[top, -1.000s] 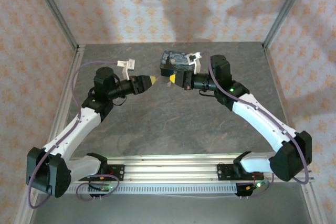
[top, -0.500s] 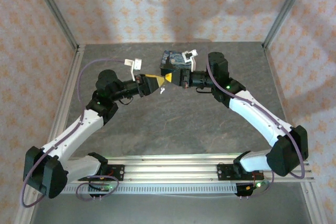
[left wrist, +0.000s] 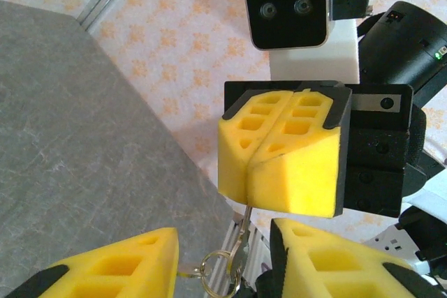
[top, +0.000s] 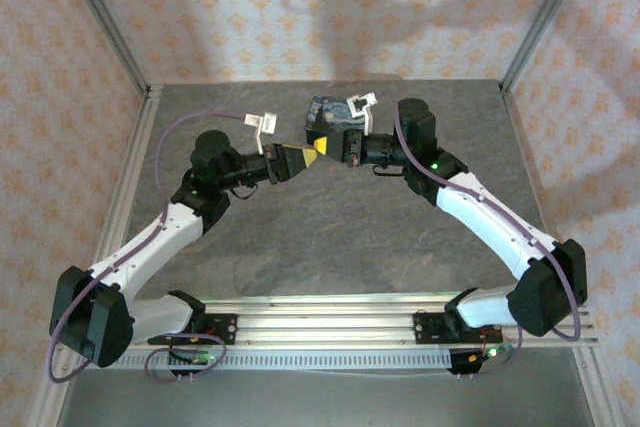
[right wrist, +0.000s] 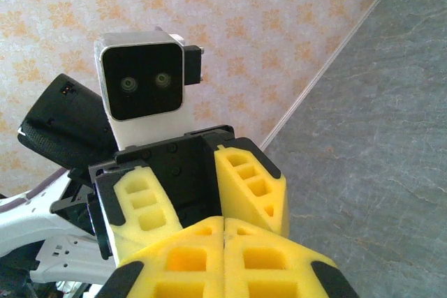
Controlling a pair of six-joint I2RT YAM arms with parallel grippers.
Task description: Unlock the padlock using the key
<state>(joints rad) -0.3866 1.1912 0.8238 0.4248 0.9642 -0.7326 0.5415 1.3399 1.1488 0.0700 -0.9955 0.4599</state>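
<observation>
1. Top external: a dark blue patterned box sits near the tabletop's (top: 330, 237) far edge, about midway along it, just behind the right pincer (top: 322, 150). Nothing grips it.
2. Left wrist: right pincer pressed fully shut. A thin metal stem with a ring (left wrist: 213, 268) hangs from its pads; I judge this to be the key (left wrist: 241, 232).
3. Left pincer (top: 298, 158) partly open, pads either side of that ring, not clamping it.
4. Progress: key is off the tabletop, likely mid-handover. Inserting and turning remain.
5. Key's teal head, padlock's keyhole and shackle not made out.

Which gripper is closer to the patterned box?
Right. The right gripper sits just in front of the patterned box; the left gripper is further to its left.
</observation>
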